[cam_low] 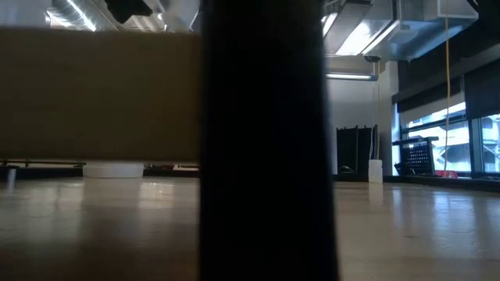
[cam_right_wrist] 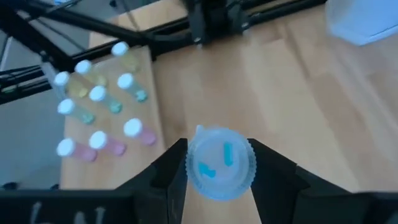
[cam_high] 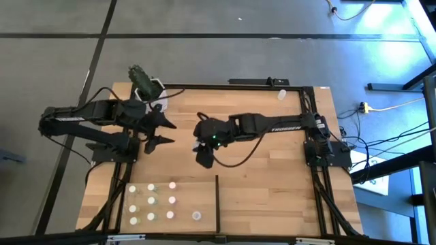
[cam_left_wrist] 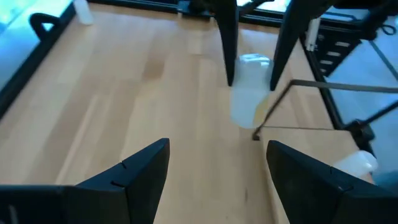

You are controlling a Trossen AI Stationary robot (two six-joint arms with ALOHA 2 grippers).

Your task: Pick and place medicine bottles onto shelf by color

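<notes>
— Right claw?
— My right gripper (cam_right_wrist: 219, 163) at table centre: fingers clamped on one bottle (cam_right_wrist: 220, 162), blue-marked cap.
— Left?
— My left gripper (cam_high: 165, 132), at nine o'clock, spread wide, empty.
— Stock?
— Medicine bottles (cam_high: 151, 203), perhaps nine, on the shelf (cam_high: 204, 204), seven o'clock.

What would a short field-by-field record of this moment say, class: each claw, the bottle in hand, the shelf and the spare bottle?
Right claw: over the table's middle, shut on a bottle
Held bottle: clear, round cap with blue marks
Left claw: open, empty, waiting at the table's left
Shelf: near edge of the table, black divider along one side
Bottles on shelf: ten in rows, white caps, yellow, green and pink tints
Spare bottle: standing at the far edge
</notes>
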